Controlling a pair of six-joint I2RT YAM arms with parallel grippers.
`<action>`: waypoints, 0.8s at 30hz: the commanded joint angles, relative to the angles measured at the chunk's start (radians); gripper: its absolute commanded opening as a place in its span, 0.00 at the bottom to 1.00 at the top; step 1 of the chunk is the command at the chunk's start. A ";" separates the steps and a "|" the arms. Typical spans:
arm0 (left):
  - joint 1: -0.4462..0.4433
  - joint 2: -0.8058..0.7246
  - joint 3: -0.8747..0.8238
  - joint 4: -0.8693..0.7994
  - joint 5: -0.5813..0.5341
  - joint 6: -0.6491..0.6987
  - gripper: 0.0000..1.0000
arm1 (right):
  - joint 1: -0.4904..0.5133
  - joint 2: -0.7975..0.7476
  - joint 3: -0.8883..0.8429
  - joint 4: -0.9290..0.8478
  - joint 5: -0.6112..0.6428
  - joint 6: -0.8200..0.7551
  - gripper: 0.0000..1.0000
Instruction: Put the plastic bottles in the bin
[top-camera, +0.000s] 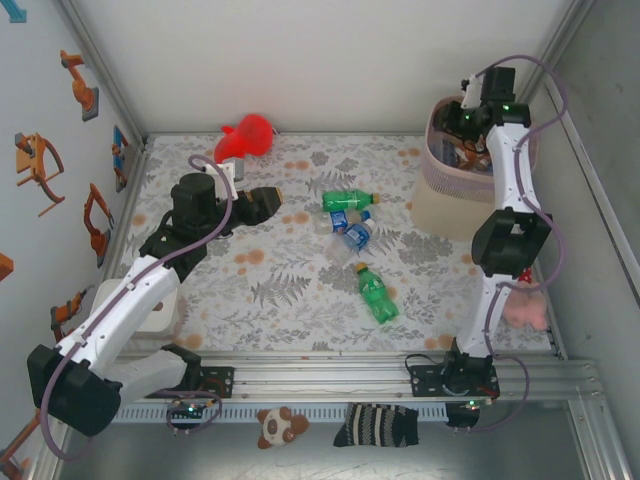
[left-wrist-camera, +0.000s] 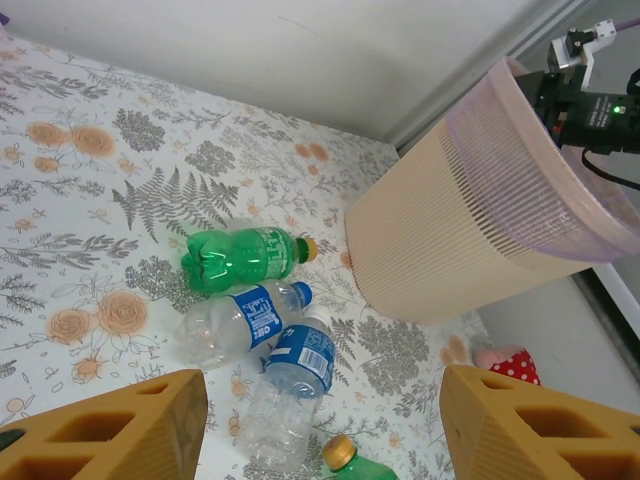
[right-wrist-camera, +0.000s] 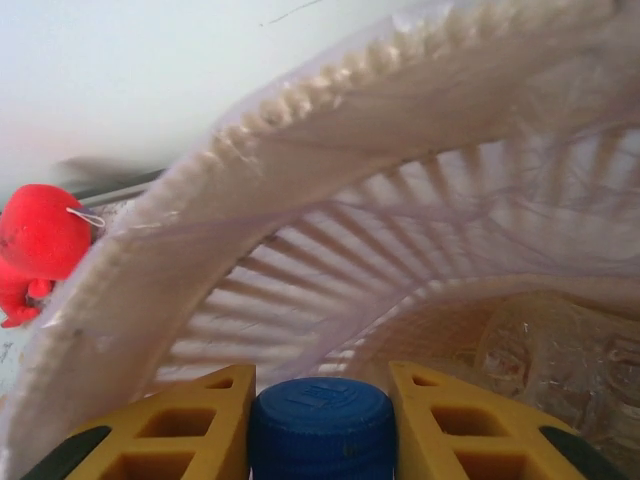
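My right gripper (top-camera: 466, 108) hangs over the mouth of the bin (top-camera: 437, 200), shut on a plastic bottle with a blue cap (right-wrist-camera: 322, 425); its body is hidden. Beyond the cap I see the bin's mesh wall (right-wrist-camera: 300, 270) and crumpled clear bottles (right-wrist-camera: 560, 350) lying inside. My left gripper (top-camera: 268, 200) is open above the table. Below it lie a green bottle (left-wrist-camera: 240, 258), two clear blue-labelled bottles (left-wrist-camera: 235, 320) (left-wrist-camera: 290, 385) and a gold-capped green one (left-wrist-camera: 345, 455). The top view shows these as a cluster (top-camera: 348, 218) plus a lone green bottle (top-camera: 377, 295).
A red plush toy (top-camera: 245, 138) lies at the back wall. A pink plush (top-camera: 525, 310) sits by the right arm, and a white box (top-camera: 165, 305) by the left arm. A bear toy (top-camera: 280, 425) and a striped sock (top-camera: 375, 425) lie in front of the rail.
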 joint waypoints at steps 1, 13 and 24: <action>0.005 0.003 0.009 0.029 0.012 -0.014 0.62 | -0.014 0.043 0.013 -0.070 0.081 0.002 0.41; 0.005 0.006 0.009 0.039 0.033 -0.021 0.62 | -0.014 -0.105 0.037 -0.103 0.126 0.017 0.62; 0.001 0.085 0.042 0.018 0.129 0.005 0.58 | -0.009 -0.281 -0.082 -0.151 0.113 0.016 0.52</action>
